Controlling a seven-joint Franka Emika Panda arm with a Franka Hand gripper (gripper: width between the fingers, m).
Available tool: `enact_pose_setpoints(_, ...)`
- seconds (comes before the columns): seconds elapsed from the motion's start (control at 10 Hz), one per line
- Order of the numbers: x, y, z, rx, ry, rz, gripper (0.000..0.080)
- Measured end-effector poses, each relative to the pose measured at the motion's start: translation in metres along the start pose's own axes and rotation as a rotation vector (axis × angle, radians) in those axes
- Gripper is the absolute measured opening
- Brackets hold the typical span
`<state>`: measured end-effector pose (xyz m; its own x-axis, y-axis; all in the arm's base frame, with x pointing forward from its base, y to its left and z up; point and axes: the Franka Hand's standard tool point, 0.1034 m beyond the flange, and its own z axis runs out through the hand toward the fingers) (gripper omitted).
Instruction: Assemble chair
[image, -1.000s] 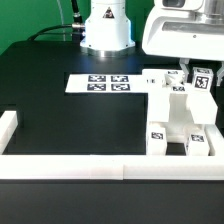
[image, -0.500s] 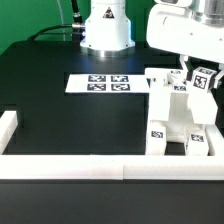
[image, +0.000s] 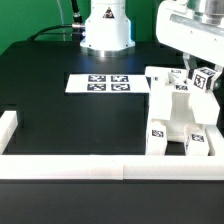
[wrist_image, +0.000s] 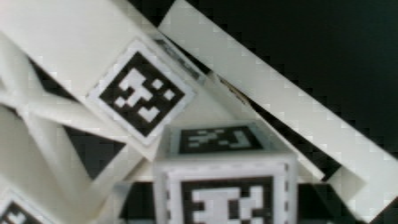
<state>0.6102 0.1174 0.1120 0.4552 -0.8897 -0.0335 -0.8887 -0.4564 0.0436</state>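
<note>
Chair parts in the bench's near corner, gripper over them.
Exterior view: the chair (image: 178, 120) stands by the wall (image: 90, 168) on the exterior view's right, with the gripper (image: 196, 72) above; its opening cannot be told. Wrist view: black-and-white tags (wrist_image: 143, 92) on white bars.

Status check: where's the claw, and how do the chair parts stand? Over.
Claw down at the chair parts, jaws hidden, grip unconfirmed. Parts clustered at exterior view's right, by the border wall. Nothing seen blocking.
</note>
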Motion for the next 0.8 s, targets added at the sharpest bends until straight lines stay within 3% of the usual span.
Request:
enact_pose_setpoints(0.4, -0.0011, -0.0023, 0.0000, 0.042, 0.016, 0.263, 0.0287)
enact_pose_setpoints(0.8, -0.0034, -0.0038, -0.0004, 0.047, -0.004, 0.510, 0.0287)
